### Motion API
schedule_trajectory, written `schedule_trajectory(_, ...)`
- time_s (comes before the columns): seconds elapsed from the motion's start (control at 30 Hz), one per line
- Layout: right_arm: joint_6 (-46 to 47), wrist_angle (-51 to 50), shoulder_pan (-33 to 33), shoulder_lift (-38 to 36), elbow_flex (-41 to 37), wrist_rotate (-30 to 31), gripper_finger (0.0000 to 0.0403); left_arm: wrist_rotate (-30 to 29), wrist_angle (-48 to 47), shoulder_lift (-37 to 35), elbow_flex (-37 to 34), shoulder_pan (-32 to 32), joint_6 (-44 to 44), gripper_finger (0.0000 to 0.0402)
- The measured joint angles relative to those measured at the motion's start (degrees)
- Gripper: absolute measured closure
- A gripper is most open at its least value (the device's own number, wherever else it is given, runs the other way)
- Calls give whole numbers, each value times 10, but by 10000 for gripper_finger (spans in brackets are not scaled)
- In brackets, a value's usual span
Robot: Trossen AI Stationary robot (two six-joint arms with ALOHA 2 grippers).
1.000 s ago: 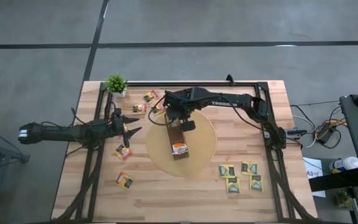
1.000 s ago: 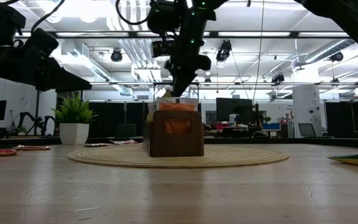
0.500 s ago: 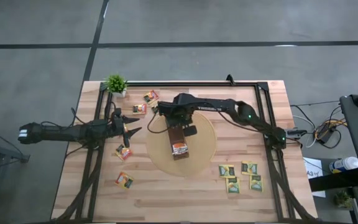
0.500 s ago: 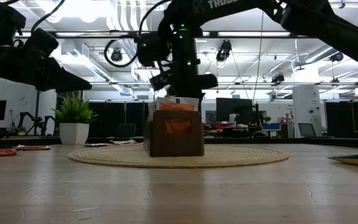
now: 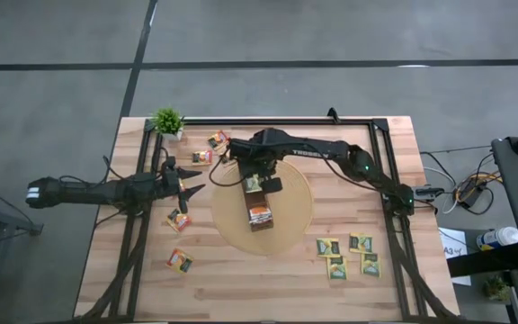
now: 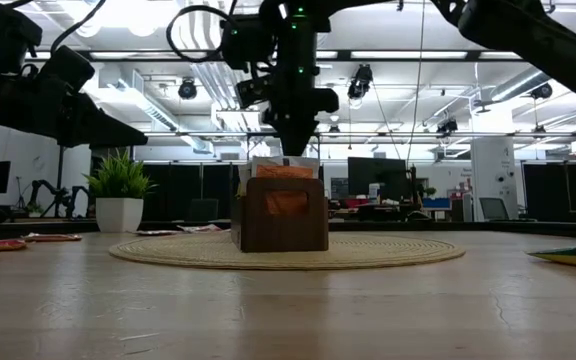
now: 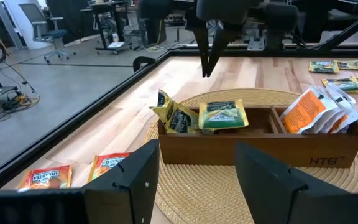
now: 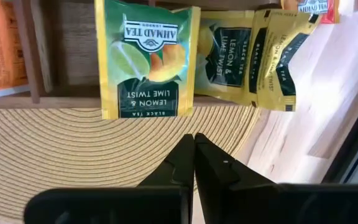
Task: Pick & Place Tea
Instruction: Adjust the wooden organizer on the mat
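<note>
The right claw (image 8: 194, 144) was seen pressed together and empty just above the wooden box (image 7: 260, 140) on the round mat (image 5: 295, 220), with green-and-yellow tea sachets (image 8: 146, 59) propped in the compartment directly beneath it. A drop-off was judged just finished, so another sachet from the table (image 5: 394, 288) would be called for next. The left claw (image 7: 194, 177) was held spread and empty, facing the box, with loose orange sachets (image 7: 107, 168) lying just below it.
</note>
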Motion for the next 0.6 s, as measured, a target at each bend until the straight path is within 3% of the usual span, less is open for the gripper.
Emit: schedule_trajectory(0.6, 8, 0, 1, -1, 1, -5, 394, 0, 0, 0, 0, 0, 0, 199)
